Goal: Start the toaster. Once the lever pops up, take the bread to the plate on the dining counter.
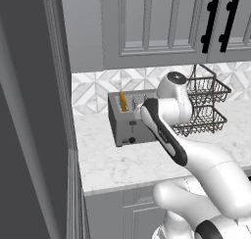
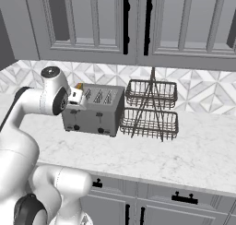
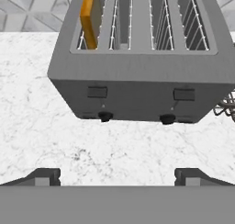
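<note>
Pincer (image 3: 117,175) spread wide, holding nothing, touching nothing, poised above the marble table (image 3: 41,126). Ahead of its tips stands the toaster (image 3: 142,87); the bread (image 3: 90,17) sits upright in the slot farthest left.

toaster (image 1: 126,125) right half hidden behind arm, wire basket rack (image 3: 227,107) cut by frame edge

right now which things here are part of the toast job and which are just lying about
Part of the job:
- toaster, on the wall counter
- bread, standing up out of the toaster's end slot
- hand, open, in front of the toaster

Just lying about:
- two-tier wire basket rack, beside the toaster
</note>
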